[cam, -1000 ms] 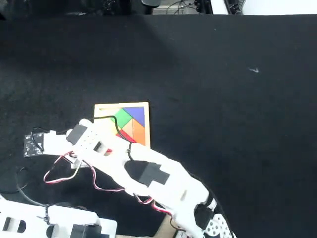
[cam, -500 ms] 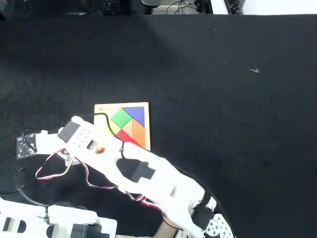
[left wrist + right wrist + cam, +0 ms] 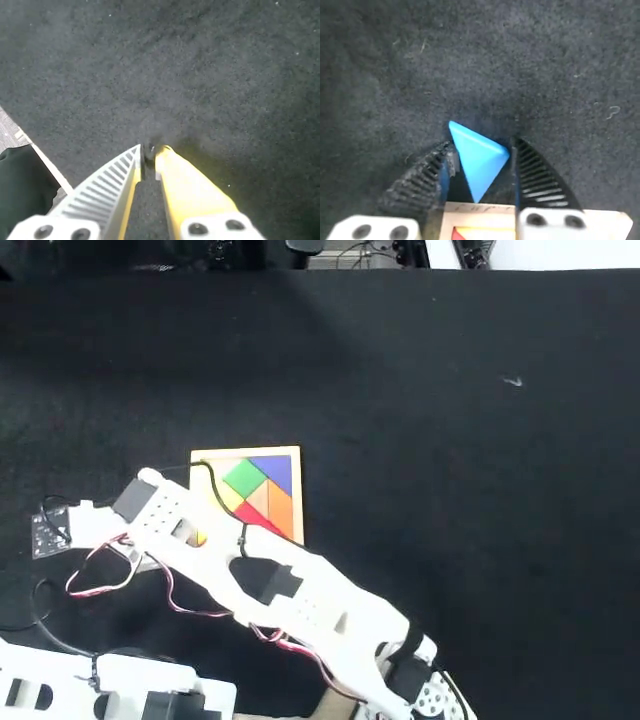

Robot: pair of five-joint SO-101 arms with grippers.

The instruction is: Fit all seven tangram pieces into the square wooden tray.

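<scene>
Right fingers [image 3: 532,170] pinch the light-blue triangle [image 3: 479,157] over the bench [image 3: 450,490], beside the tray [image 3: 245,451]. Left fingers [image 3: 175,175] near-closed, empty. Arm [image 3: 300,590] hides part of the tray; can't tell where it fits. Suggest: carry level, square edges to the tray wall, drop flat. Smooth painted wood, sharp corners; slanted sides may pivot in grip. Bench cloth fuzzy.

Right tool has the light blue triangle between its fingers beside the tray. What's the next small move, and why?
Probably lift the right tool slightly before swinging toward the wooden tray. Its fingers look closed against both sides of the light blue triangle, low over the black cloth with the tray's edge close by, so dragging could snag it.
</scene>
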